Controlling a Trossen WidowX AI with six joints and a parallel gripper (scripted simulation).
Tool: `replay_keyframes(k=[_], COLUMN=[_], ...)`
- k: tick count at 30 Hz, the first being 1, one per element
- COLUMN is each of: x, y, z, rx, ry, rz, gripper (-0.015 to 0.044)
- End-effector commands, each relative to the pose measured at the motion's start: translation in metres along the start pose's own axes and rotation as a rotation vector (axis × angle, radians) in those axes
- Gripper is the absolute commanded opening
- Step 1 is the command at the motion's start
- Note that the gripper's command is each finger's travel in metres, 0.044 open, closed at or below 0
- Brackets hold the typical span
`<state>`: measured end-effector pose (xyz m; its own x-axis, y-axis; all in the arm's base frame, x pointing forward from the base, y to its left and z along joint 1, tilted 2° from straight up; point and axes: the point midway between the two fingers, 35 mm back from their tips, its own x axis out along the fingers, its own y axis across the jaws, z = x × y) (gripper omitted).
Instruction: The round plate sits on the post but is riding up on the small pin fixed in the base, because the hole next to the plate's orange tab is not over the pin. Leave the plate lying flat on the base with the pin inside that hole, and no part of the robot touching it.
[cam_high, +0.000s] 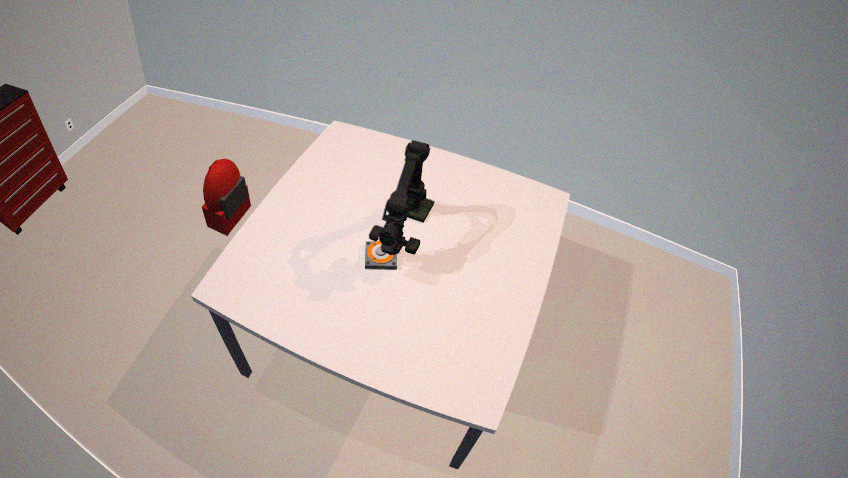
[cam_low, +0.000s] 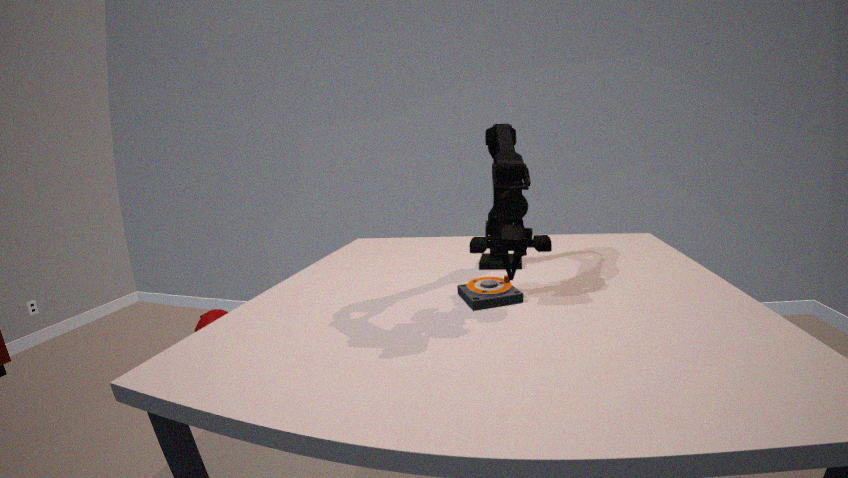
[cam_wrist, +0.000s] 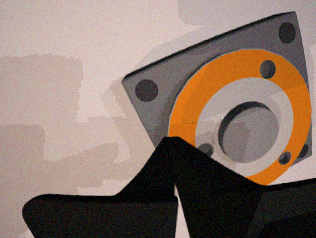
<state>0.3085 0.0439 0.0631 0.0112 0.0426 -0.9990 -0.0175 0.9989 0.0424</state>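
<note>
At the left of the wrist view lies bare counter (cam_wrist: 73, 41) with shadows across it; next comes the grey square base (cam_wrist: 156, 103), and on it the orange round plate (cam_wrist: 206, 97), ringed around the grey post (cam_wrist: 248, 135) at its centre. The pincer (cam_wrist: 177, 194) is pressed fully together with nothing between its tips, its point low over the plate's near edge; in the exterior view it seems to meet the small orange tab (cam_low: 506, 277) at the rim. Used as a pusher, it should, I judge, press sideways on that tab and turn the plate slowly about the post, with no downward load, until the neighbouring hole drops over the pin, then lift away. The pin itself cannot be made out, the dark fingers cover the plate's lower rim, and the base ends just inside the frame at the right.
</note>
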Motion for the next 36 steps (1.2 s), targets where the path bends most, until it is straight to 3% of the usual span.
replay_keyframes(k=[1, 36], x=[0.004, 0.005], y=[-0.002, -0.009], z=[-0.005, -0.03], rx=[0.003, 0.003], ry=[0.009, 0.011], rz=[-0.005, -0.005], gripper=[0.0, 0.0])
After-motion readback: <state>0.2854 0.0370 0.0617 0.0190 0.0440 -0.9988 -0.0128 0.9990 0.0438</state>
